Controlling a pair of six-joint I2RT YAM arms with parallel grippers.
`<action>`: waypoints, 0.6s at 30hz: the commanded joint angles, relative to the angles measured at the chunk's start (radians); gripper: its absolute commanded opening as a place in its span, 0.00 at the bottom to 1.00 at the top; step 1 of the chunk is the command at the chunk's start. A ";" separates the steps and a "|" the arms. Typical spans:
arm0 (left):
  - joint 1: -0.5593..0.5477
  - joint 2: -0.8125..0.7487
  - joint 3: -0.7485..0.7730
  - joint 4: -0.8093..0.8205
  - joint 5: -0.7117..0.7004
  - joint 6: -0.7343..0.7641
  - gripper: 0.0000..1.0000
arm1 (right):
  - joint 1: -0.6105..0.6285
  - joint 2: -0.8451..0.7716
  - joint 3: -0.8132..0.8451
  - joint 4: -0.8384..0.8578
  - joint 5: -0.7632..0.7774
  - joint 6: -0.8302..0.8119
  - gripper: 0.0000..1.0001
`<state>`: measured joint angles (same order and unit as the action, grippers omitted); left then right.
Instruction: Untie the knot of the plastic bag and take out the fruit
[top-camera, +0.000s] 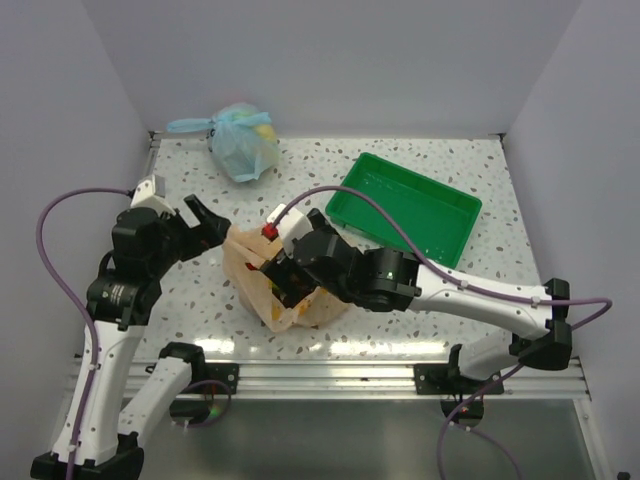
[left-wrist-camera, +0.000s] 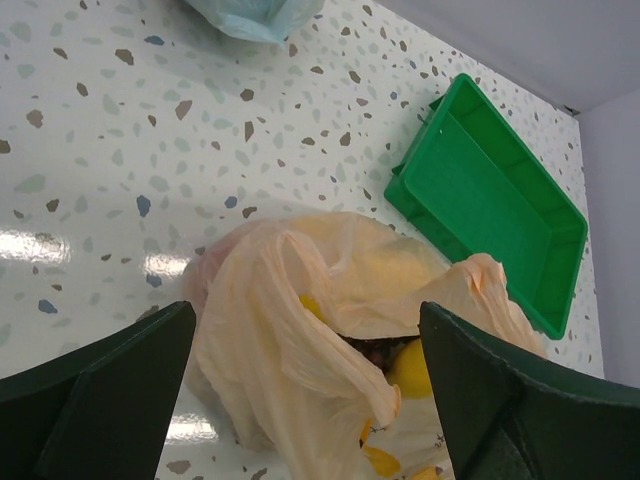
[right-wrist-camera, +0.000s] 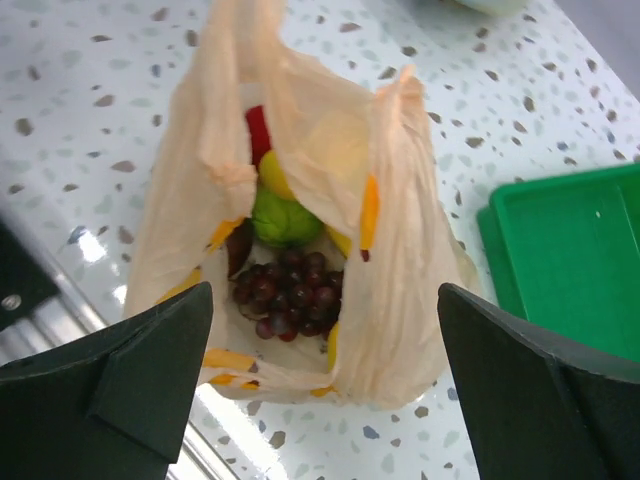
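The pale-orange plastic bag (top-camera: 262, 300) lies mid-table with its mouth gaping; no knot is in view and its ears hang loose (right-wrist-camera: 395, 110). Inside it I see fruit: dark purple grapes (right-wrist-camera: 290, 290), a green lime (right-wrist-camera: 283, 220), a yellow piece (right-wrist-camera: 272, 175) and a red one (right-wrist-camera: 258, 130). A yellow fruit (left-wrist-camera: 410, 370) shows through the opening in the left wrist view. My right gripper (top-camera: 280, 275) hovers over the bag, open, holding nothing (right-wrist-camera: 325, 395). My left gripper (top-camera: 205, 222) stands open just left of the bag, its fingers (left-wrist-camera: 100, 400) apart from the plastic.
A green tray (top-camera: 412, 205) lies at the back right, also seen in both wrist views (left-wrist-camera: 490, 200) (right-wrist-camera: 565, 260). A tied light blue bag (top-camera: 243, 140) with fruit sits at the back left. The table's metal front rail (top-camera: 330, 375) runs just in front of the bag.
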<state>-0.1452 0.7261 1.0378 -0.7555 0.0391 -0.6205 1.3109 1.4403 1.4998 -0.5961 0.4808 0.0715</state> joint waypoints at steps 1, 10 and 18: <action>-0.001 0.003 0.012 -0.033 0.045 -0.050 1.00 | -0.019 0.006 -0.045 -0.030 0.225 0.103 0.98; -0.207 0.036 -0.041 -0.018 -0.036 -0.131 1.00 | -0.211 -0.035 -0.274 0.076 0.006 0.246 0.76; -0.533 0.171 -0.005 -0.105 -0.418 -0.295 1.00 | -0.242 -0.070 -0.360 0.170 -0.071 0.333 0.00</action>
<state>-0.6155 0.8783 1.0027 -0.8074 -0.1917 -0.8242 1.0687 1.4239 1.1408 -0.5179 0.4450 0.3420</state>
